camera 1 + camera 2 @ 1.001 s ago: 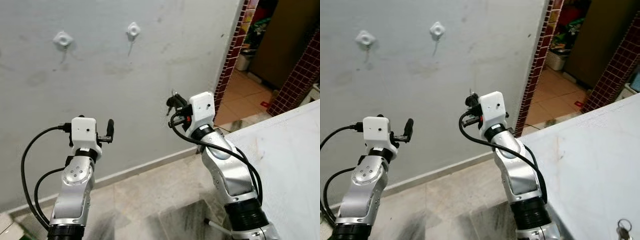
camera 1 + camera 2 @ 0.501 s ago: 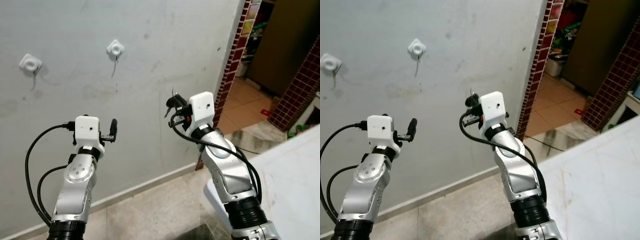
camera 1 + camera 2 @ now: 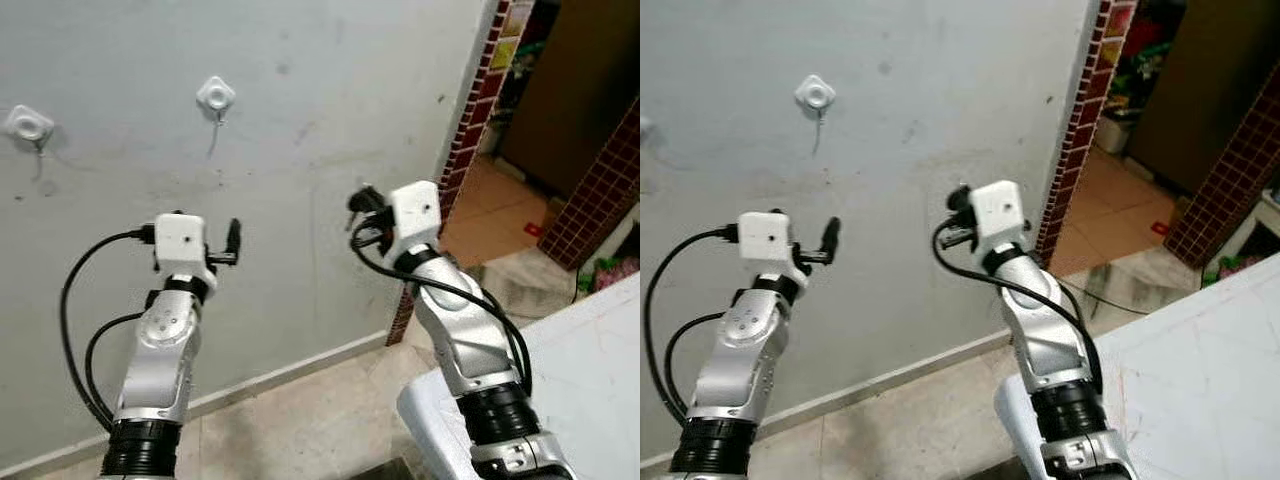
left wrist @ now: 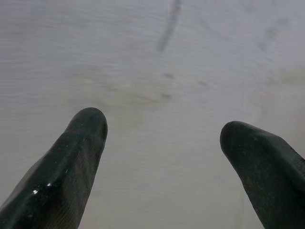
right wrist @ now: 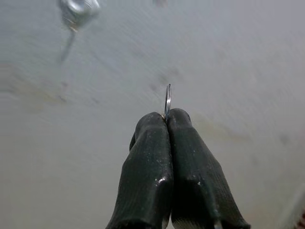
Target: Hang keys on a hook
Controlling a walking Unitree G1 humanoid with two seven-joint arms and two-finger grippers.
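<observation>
Two white hooks are fixed on the grey wall: one hook [image 3: 215,95] above and between my arms, a second hook [image 3: 27,124] further left. My right gripper [image 3: 362,200] is raised toward the wall, below and right of the nearer hook, and is shut on a thin metal key ring [image 5: 167,100] that sticks out past its fingertips [image 5: 152,125]. That hook [image 5: 77,9] appears blurred in the right wrist view. My left gripper [image 3: 233,238] is held up at similar height, open, its fingers [image 4: 78,143] apart with nothing between them, facing bare wall.
A brick-tiled doorway edge [image 3: 470,120] stands right of the wall, with an orange tiled floor [image 3: 490,200] beyond. A white counter [image 3: 590,360] lies at the lower right. A skirting strip [image 3: 280,375] runs along the wall's base above the marbled floor.
The camera has moved closer to the wall and turned, so the hooks shifted left and the counter slid lower in view. Both arms keep their raised pose; the right gripper stays shut on the ring.
</observation>
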